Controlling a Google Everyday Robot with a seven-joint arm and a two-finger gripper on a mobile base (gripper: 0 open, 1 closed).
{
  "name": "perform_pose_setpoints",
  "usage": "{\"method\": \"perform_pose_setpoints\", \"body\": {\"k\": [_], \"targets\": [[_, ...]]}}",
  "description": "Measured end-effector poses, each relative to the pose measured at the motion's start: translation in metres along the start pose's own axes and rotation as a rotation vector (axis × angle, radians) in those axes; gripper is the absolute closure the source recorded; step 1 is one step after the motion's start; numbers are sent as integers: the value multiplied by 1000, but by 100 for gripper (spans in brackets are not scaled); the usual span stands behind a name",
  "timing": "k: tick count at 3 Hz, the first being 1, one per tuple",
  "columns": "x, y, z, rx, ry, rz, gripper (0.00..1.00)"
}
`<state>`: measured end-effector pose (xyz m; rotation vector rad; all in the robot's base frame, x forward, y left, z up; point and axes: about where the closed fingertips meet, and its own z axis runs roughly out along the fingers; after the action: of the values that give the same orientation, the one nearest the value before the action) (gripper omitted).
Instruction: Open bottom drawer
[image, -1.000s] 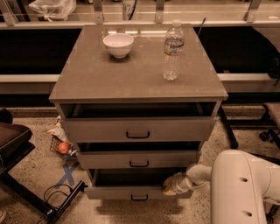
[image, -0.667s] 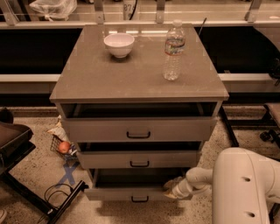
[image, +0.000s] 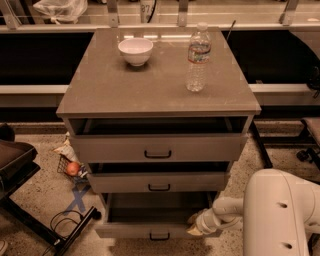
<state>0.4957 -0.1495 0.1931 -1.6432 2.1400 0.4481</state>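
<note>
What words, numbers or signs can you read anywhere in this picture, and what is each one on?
"X": blue floor mark.
Bottle: label print too blurred to read.
White tag at the top edge: dark digits, too blurred to read with certainty.
Gripper, at the right end of the bottom drawer: no text shows on either.

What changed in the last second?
The bottom drawer slid further out toward the camera. The gripper, at its right front corner, moved the same way with it. The top drawer, middle drawer, bowl and bottle stayed put.
</note>
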Motion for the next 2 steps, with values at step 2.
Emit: {"method": "perform_pose_setpoints", "body": {"k": [2], "targets": [[17,17,-5,-43,15,17,100]]}}
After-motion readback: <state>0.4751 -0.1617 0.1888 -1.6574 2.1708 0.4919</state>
